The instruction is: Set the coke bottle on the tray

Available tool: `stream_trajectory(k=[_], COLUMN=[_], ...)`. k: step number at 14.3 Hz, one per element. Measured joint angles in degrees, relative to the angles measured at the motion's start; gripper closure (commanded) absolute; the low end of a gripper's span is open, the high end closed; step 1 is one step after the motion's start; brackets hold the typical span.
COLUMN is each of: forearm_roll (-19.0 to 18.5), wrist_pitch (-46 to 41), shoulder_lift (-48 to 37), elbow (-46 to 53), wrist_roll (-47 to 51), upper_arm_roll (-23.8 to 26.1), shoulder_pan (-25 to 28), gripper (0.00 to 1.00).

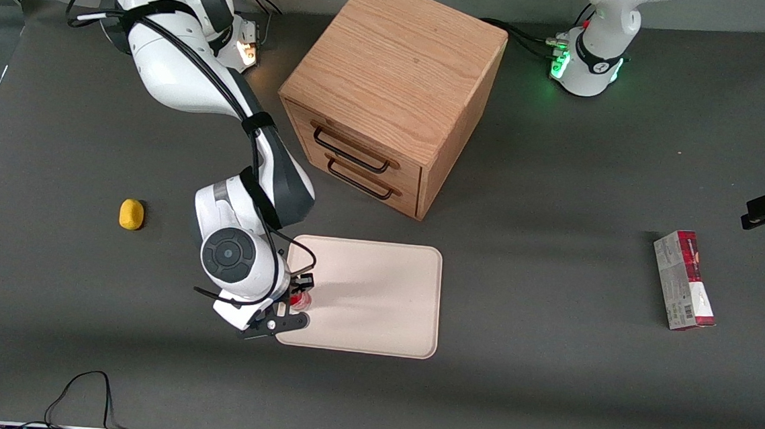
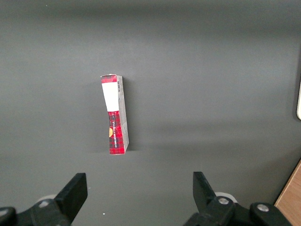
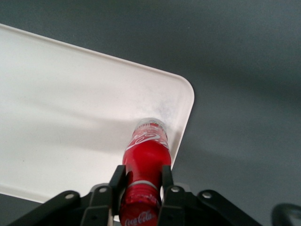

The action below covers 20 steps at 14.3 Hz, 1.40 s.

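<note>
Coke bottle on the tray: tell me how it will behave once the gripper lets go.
The coke bottle is slim and tall for its base, so it may tip if nudged. It looks rigid and glossy, probably slippery between the fingers of the gripper. It stands near the rim of the tray, so a topple could roll it off.

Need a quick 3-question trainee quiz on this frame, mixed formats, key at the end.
1. True or false: the hand is shut on the coke bottle.
2. The bottle's base is over which part of the tray? A) the middle B) near a rounded corner C) off the tray
3. Fill in: the yellow object lies on the ____, not on the tray.

Key: 1 true; 2 B; 3 table.
</note>
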Motion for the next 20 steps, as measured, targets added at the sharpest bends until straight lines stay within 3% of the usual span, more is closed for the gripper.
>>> stream_trajectory(k=[9, 15, 20], forearm_roll=[0.00, -0.07, -0.20], wrist_pitch=[-3.11, -24.32, -27.19], shoulder_lift=[-2.81, -17.62, -32.26], elbow=[1.70, 2.40, -8.98], wrist_roll=[0.08, 0.83, 0.83], upper_arm_roll=[0.03, -0.15, -1.20], shoulder_pan=[0.04, -0.23, -2.86], gripper=[0.00, 0.00, 0.00])
